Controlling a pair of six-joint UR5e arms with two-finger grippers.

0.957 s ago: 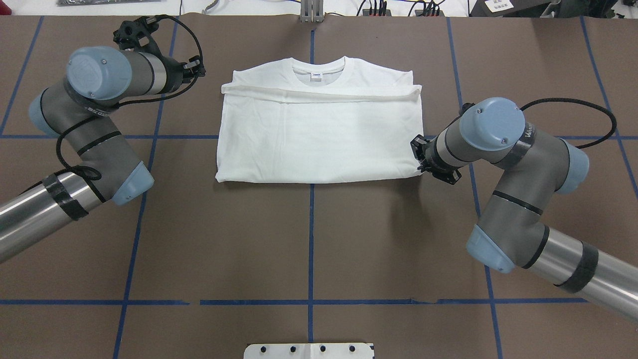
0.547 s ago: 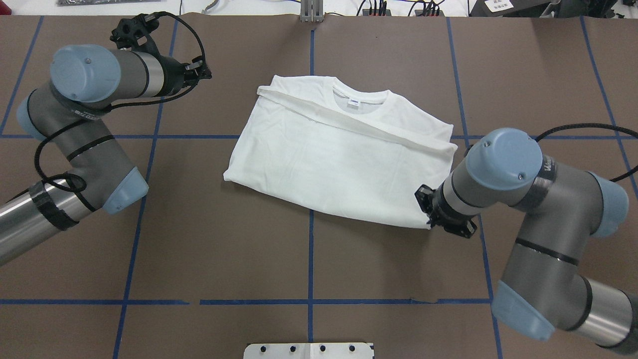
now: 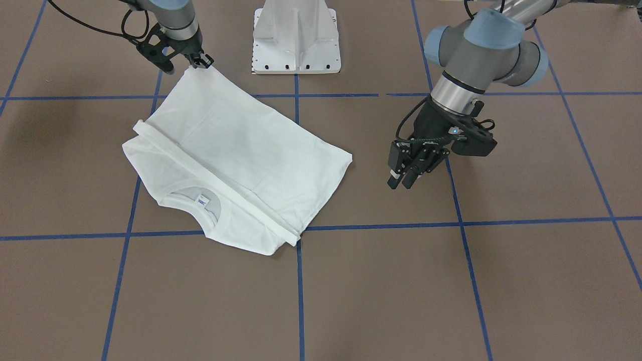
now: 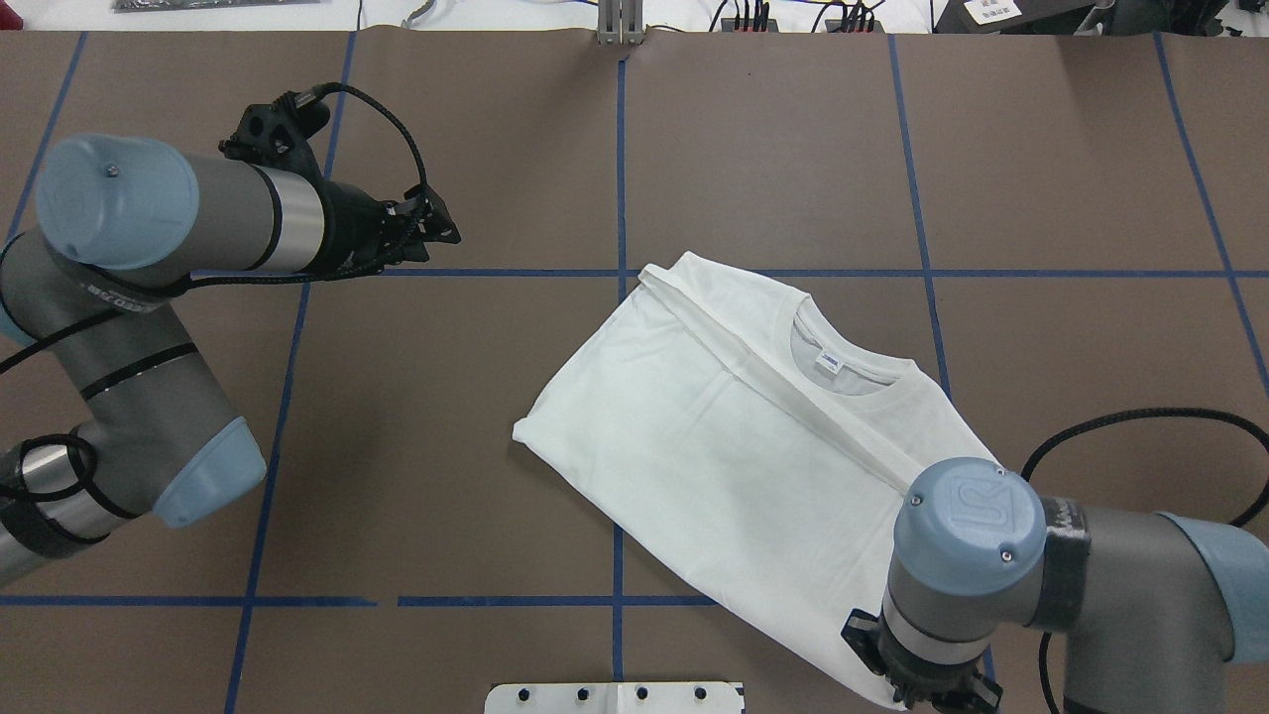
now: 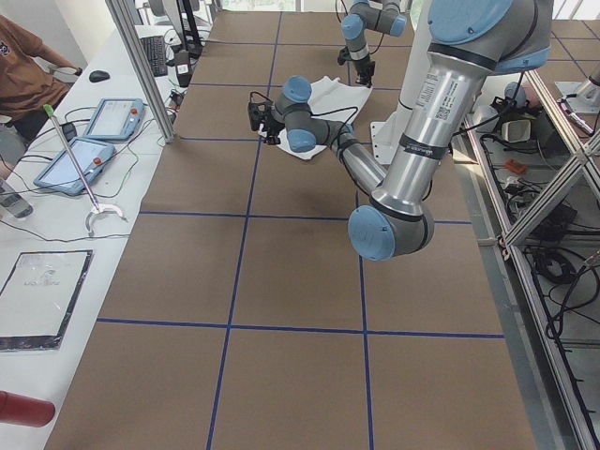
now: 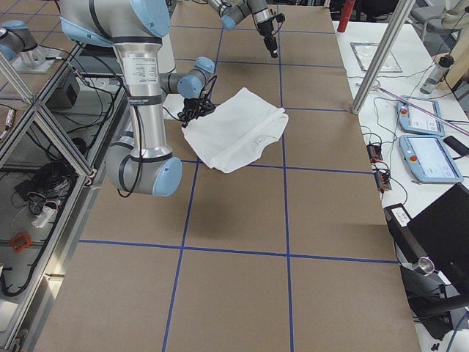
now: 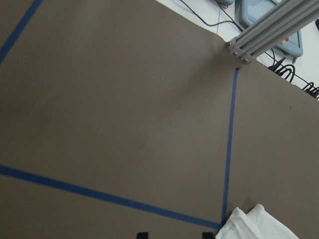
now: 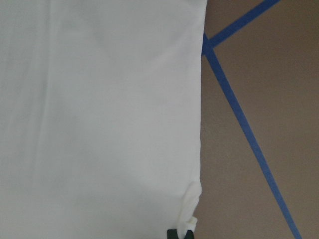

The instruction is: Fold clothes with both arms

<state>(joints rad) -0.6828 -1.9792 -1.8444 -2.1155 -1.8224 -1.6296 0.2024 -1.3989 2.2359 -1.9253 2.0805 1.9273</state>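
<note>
The shirt point(image 4: 753, 446) has slid and swung toward the pedestal base point(image 4: 615, 697) since a second ago. Beyond the base, to its left, the left gripper point(image 4: 441, 226) hangs empty, fingers apart. Beyond it and rightward lies the shirt: soft, light cotton, a limp folded rectangle with ribbed collar point(image 4: 853, 382), probably best taken at hem corners. The right gripper point(image 3: 199, 61) is clamped on the corner nearest the base.

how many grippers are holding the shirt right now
1: the right gripper pinches one corner of the shirt. The left gripper hangs open off to the side, not touching it.
</note>
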